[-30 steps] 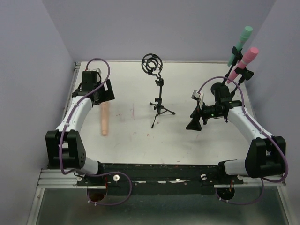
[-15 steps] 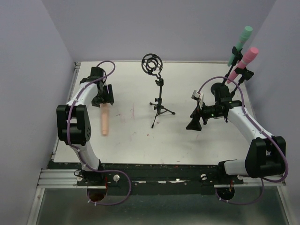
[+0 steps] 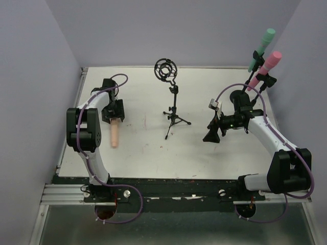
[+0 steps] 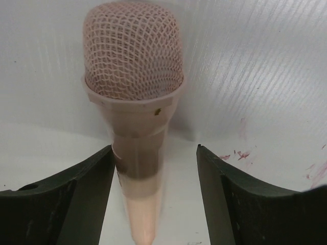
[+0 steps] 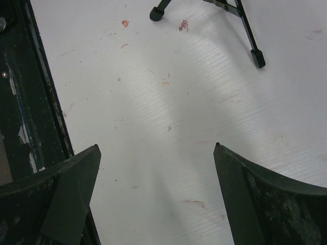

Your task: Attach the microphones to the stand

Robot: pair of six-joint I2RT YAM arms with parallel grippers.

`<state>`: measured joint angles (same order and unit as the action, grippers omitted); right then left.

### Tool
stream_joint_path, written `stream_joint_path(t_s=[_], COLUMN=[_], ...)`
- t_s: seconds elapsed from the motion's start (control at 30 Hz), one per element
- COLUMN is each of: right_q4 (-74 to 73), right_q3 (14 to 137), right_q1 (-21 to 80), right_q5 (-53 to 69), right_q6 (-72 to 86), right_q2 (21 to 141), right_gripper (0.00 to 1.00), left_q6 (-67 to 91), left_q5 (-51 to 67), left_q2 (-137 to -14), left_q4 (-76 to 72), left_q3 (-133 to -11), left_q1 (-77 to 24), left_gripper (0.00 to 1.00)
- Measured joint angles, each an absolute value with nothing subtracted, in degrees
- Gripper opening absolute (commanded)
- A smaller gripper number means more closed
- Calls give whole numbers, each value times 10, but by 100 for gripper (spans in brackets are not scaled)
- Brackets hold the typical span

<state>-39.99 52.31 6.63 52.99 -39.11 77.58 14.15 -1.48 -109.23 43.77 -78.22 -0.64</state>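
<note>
The peach microphone [image 3: 114, 137] lies flat on the left part of the table [image 3: 204, 153], long axis near-to-far, its handle between the parted, not clamping jaws of the left gripper [image 4: 154, 149], while the distant right gripper [image 5: 157, 147] gapes empty.

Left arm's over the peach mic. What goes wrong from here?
The peach microphone sits off-centre in the left gripper, nearer one finger, with a gap at the other; closing may shove or roll it.
Its handle tapers, so it may slip once gripped.
The empty stand looks light; insertion may tip it.
</note>
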Motion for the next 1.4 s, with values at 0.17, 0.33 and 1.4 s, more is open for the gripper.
stream_joint_path(t_s=[0.17, 0.33, 1.4], right_q4=[-401, -404, -439], right_q3=[523, 523, 523], right_q1=[66, 66, 66], right_q5=[530, 530, 551], right_q6=[-392, -396, -438], right_q2=[776, 776, 721], right_gripper=[100, 100, 100], left_q6=[142, 141, 111], left_q5=[-16, -17, -22], left_q2=[-1101, -1101, -1136], left_q4=[444, 451, 489], left_q3=[-782, -783, -832], left_q1=[-6, -6, -18], left_gripper=[61, 61, 7])
